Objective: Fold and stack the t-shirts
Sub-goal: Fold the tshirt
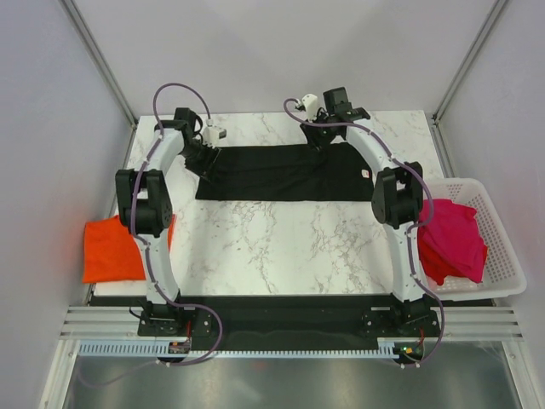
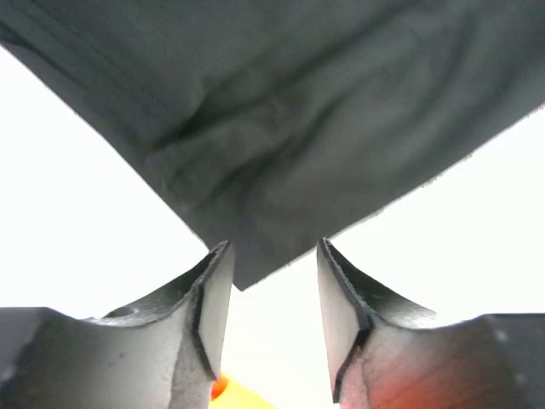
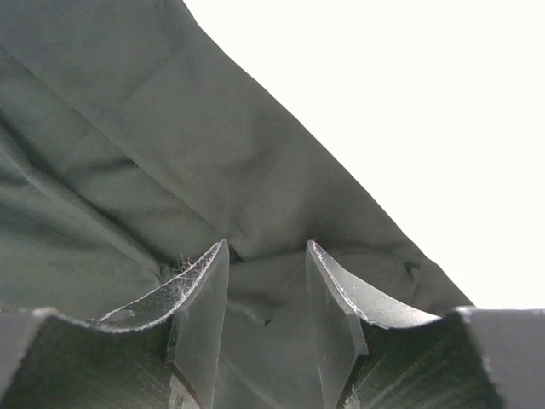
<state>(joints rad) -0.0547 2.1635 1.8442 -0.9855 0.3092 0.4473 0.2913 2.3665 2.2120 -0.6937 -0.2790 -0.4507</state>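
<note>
Label (image 1: 366, 175) on black t-shirt (image 1: 272, 170) (tiny) unreadable.

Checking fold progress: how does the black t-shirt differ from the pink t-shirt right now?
The black t-shirt lies folded into a long strip on the marble table; the pink t-shirt sits crumpled in the white basket. The black t-shirt is at the far side; the pink t-shirt is at the right edge. The left gripper and right gripper, jaws open, are at the black t-shirt; neither is at the pink t-shirt. Shared: both are plain-coloured cloth.
</note>
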